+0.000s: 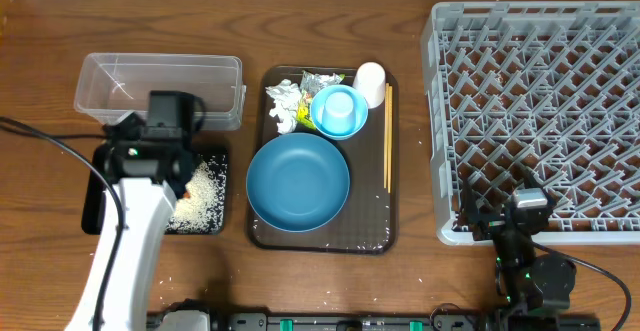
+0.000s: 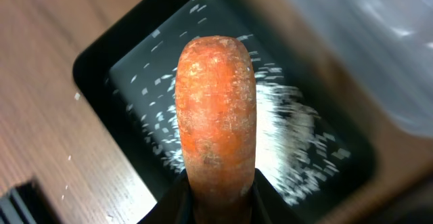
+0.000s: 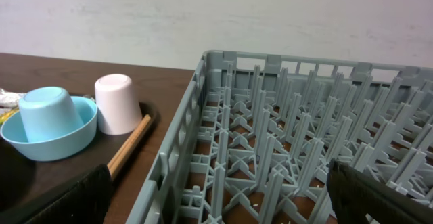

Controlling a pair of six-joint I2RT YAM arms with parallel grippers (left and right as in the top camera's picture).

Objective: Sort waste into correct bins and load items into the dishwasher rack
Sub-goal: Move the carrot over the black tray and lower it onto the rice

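My left gripper [image 1: 183, 184] is shut on the small orange carrot [image 2: 216, 109] and holds it above the black tray [image 2: 101, 68], which has loose rice grains [image 2: 291, 129] scattered in it. The clear tub [image 1: 160, 89] stands just behind the tray and looks empty. On the brown serving tray [image 1: 375, 236] lie the large blue bowl [image 1: 298, 181], the small light-blue bowl [image 1: 339, 111], the white cup [image 1: 371, 78], the chopsticks [image 1: 388, 136], crumpled paper [image 1: 285, 106] and the foil wrapper [image 1: 318, 79]. My right gripper [image 3: 230, 197] is open and empty at the front left corner of the grey rack [image 1: 540, 111].
A few rice grains lie on the wooden table left of and in front of the black tray [image 1: 205, 196]. The rack has no grains under its pegs [image 3: 270, 183]. An inverted light-blue cup [image 3: 44, 112] sits inside the small bowl.
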